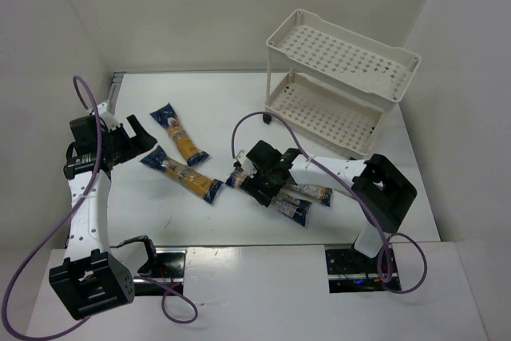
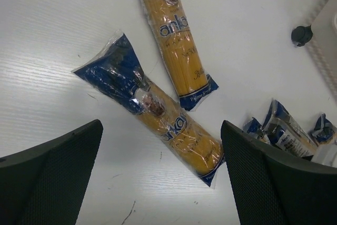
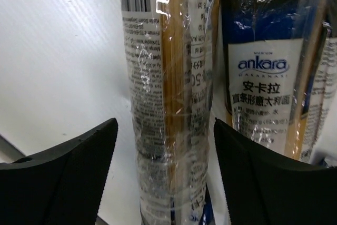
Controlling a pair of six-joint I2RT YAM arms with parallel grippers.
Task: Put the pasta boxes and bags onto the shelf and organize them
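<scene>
Left claw (image 2: 161, 125) spread wide over white desk (image 2: 52, 51). Nearer packet (image 2: 158, 114) and farther packet (image 2: 176, 35) lie side by side. Dark wheel (image 2: 301, 35) top right.

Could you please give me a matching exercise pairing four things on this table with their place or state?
1. shelf
2. left gripper
3. right gripper
4. farthest packet

A. open, one finger on each side of a packet
B. lying flat on the table, left of centre
C. standing at the far right corner
D. open, hovering, holding nothing

Pairs: 1-C, 2-D, 3-A, 4-B
</scene>
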